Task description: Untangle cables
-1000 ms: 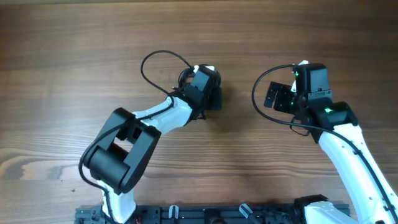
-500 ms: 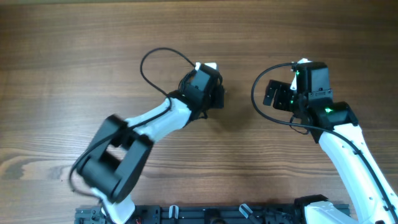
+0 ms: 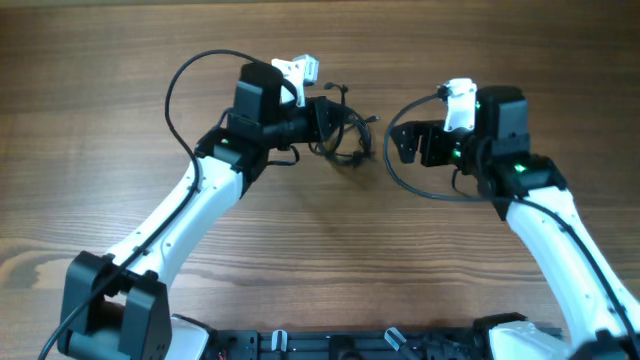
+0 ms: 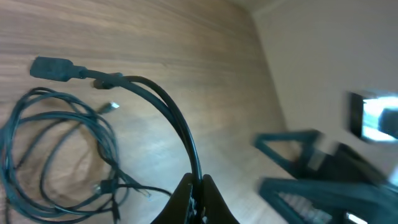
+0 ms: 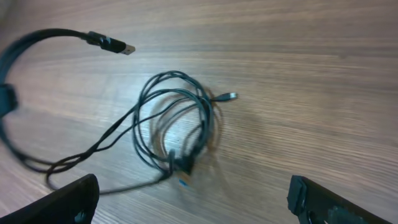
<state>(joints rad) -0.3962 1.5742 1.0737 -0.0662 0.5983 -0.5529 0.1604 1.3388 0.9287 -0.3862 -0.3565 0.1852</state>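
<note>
The cables [image 3: 348,138] are thin black wires in a loose coil on the wooden table between my two grippers. My left gripper [image 3: 335,114] is shut on two strands. In the left wrist view the jaws [image 4: 200,185] pinch those strands, which arc up to USB plugs [image 4: 52,68], and the coil [image 4: 59,152] lies to the left. My right gripper [image 3: 402,145] is open and empty just right of the coil. In the right wrist view the coil [image 5: 177,127] lies ahead between its spread fingers [image 5: 69,199], apart from them, with a small plug [image 5: 227,96] sticking out.
The thicker black arm cables loop beside each wrist [image 3: 180,85] [image 3: 395,175]. The right gripper shows blurred at the right of the left wrist view [image 4: 311,168]. The wooden table [image 3: 320,260] spreads all round.
The left arm has swung round, and its gripper now reaches in from the left, shut on two strands, with the coil uncovered. The right gripper has moved left toward the coil.
</note>
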